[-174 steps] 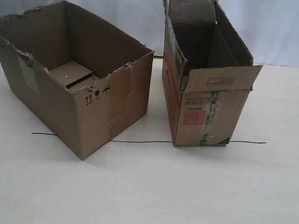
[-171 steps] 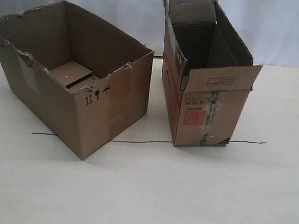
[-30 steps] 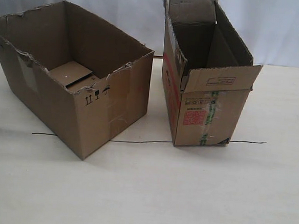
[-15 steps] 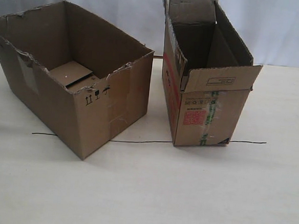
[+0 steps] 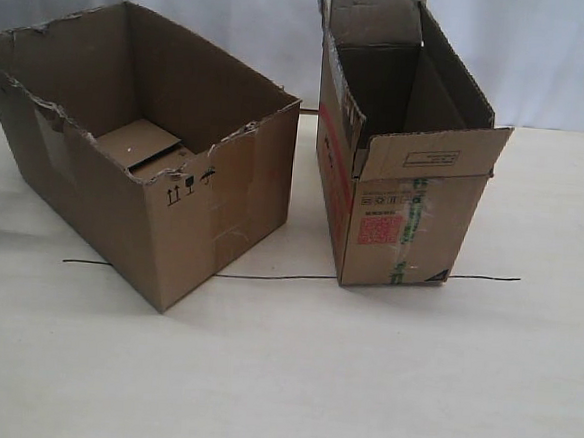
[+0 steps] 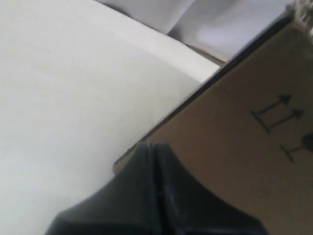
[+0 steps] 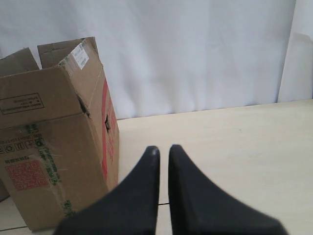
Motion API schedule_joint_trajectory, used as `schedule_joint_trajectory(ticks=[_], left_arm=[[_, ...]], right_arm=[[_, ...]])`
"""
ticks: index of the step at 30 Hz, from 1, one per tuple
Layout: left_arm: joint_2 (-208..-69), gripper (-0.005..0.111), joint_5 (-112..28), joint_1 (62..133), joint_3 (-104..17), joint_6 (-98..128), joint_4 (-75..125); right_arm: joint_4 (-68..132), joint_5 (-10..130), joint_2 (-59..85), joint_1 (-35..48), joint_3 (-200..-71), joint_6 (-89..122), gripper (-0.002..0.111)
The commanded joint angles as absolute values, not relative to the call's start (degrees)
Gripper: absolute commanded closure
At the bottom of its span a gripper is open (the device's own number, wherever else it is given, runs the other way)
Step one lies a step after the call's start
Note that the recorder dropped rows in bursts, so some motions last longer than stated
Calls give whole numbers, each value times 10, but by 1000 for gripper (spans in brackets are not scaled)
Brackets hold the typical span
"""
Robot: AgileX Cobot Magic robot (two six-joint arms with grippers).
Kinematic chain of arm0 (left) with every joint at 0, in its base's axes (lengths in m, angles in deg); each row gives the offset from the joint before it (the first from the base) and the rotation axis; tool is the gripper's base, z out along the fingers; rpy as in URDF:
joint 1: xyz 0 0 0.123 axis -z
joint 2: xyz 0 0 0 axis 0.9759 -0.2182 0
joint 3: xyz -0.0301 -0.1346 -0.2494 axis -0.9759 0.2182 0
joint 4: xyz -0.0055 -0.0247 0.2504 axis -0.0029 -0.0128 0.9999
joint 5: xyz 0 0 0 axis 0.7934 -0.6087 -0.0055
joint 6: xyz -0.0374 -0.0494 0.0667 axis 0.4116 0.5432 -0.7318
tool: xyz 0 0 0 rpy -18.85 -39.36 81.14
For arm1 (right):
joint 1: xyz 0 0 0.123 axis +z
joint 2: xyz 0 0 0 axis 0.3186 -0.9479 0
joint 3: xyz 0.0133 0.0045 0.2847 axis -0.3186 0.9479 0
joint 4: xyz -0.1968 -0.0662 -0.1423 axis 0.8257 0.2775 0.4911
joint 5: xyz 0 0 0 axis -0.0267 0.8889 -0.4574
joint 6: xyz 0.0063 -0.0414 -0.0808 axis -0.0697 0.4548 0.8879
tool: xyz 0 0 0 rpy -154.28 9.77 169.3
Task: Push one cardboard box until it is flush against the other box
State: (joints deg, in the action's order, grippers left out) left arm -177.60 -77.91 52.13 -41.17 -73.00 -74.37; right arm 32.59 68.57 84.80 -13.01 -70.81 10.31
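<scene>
Cardboard box [image 5: 123, 192], wide and torn-rimmed, sits on the left of the table [image 5: 361, 384]. It is turned at an angle and stands apart from the other box [image 5: 402, 222], with a wedge of bare table between them. The left tool [image 6: 155, 146], fingers pressed together, is low beside the wall printed with arrows, near a bottom corner; whether it touches I cannot tell. A push that close to a corner would likely spin the cardboard box rather than slide it, so one corner arrives first and the faces never meet flat. The thin wall may also dent. The other box is tall and narrow, so a hard arrival could shove or tip it. The right tool [image 7: 164, 149], fingers nearly together and holding nothing, hangs near it, not bracing it.
</scene>
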Motion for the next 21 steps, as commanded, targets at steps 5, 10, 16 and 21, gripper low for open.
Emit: schedule_joint_trajectory(ticks=[5, 10, 16, 21], left_arm=[[-1844, 107, -846, 521, -466, -737, -751], [-1872, 107, -855, 521, -502, -740, -751], [-1890, 107, -868, 521, -528, -740, -751], [-1901, 107, -874, 521, -539, -740, -751]], right_arm=[[325, 688, 850, -131, -705, 102, 103], [325, 688, 850, -131, -705, 102, 103], [325, 688, 850, -131, -705, 104, 103], [325, 688, 850, -131, -705, 104, 103]])
